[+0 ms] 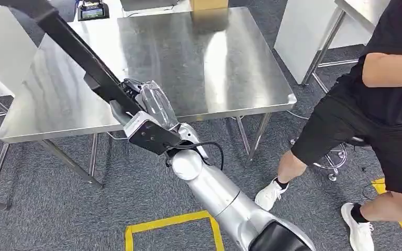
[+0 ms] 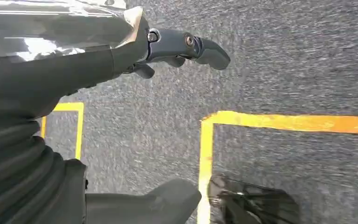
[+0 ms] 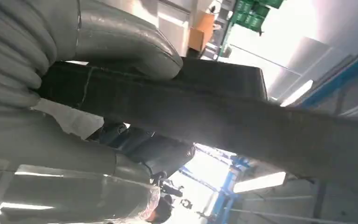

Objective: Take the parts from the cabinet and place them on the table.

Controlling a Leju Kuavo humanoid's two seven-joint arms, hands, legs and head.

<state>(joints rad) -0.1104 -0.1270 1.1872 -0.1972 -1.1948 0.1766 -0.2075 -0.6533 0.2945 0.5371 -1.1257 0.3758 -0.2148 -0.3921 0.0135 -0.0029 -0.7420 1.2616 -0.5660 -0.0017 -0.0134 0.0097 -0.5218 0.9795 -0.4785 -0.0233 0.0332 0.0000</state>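
My right hand (image 1: 138, 104) grips a long black bar part (image 1: 76, 47) that slants from the hand up to the picture's top left, over the front of the steel table (image 1: 225, 68). Clear plastic (image 1: 157, 102) lies over the back of that hand. In the right wrist view the bar (image 3: 223, 116) crosses the picture with the grey thumb (image 3: 121, 42) curled over it. My left hand (image 2: 74, 74) hangs over the carpet, its dark fingers (image 2: 186, 46) stretched out far from the thumb (image 2: 168, 200), with nothing between them.
A person (image 1: 377, 99) in black clothes and white shoes stands close at the table's right end. A cardboard box (image 1: 209, 5) and a small device (image 1: 93, 10) sit at the table's far edge. Yellow tape (image 1: 167, 222) marks the grey carpet near me.
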